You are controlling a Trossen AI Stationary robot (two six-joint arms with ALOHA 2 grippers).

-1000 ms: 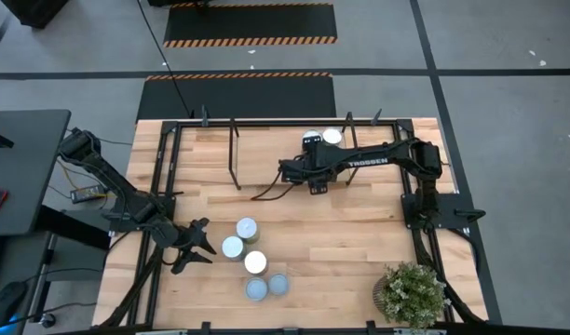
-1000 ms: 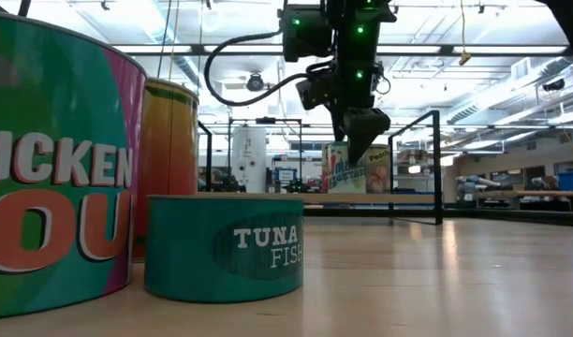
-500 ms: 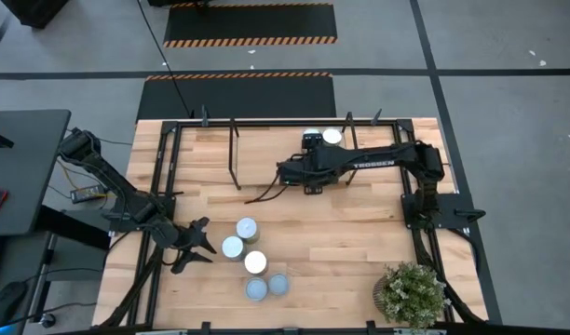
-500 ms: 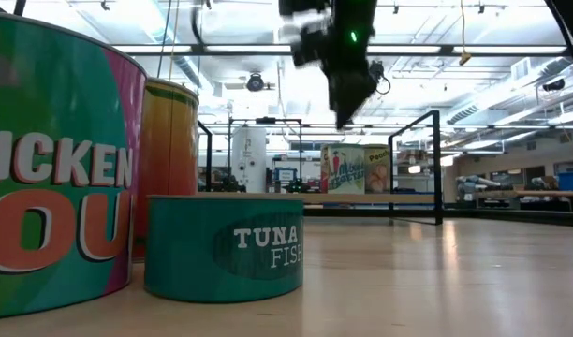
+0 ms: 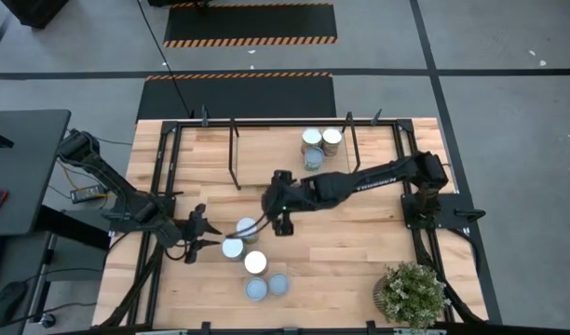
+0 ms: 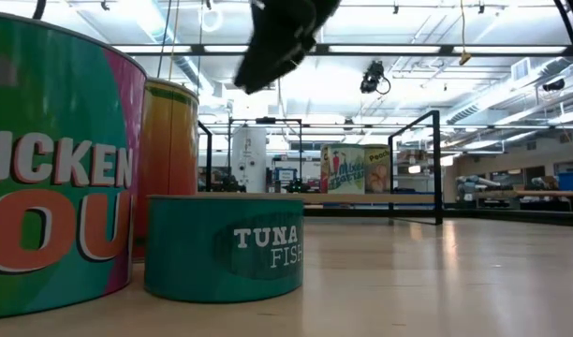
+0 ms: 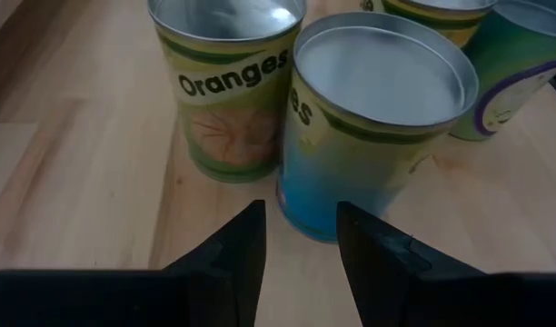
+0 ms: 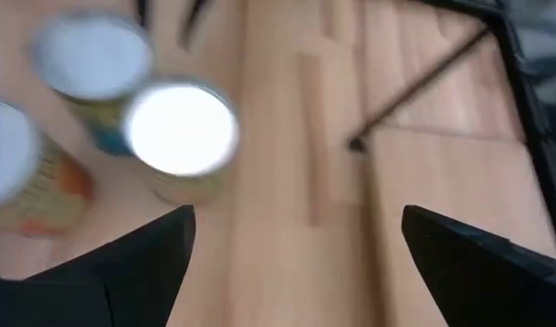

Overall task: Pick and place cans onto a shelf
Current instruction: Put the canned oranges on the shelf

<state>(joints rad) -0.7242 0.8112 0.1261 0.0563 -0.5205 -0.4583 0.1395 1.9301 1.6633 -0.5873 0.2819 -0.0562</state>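
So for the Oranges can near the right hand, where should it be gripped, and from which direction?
Grip the Oranges can across its round side wall, just under the rim, coming straight down from above. It stands upright, and the blue-labelled can sits close beside it, so the fingers should straddle it on the sides away from that neighbour. The right hand, open, is already next to it.

The Oranges can is showing a pale green label with dark green lettering and an orange fruit picture. The can beside it is fading from yellow to blue under a silver top. The tuna can is wearing teal with white letters.
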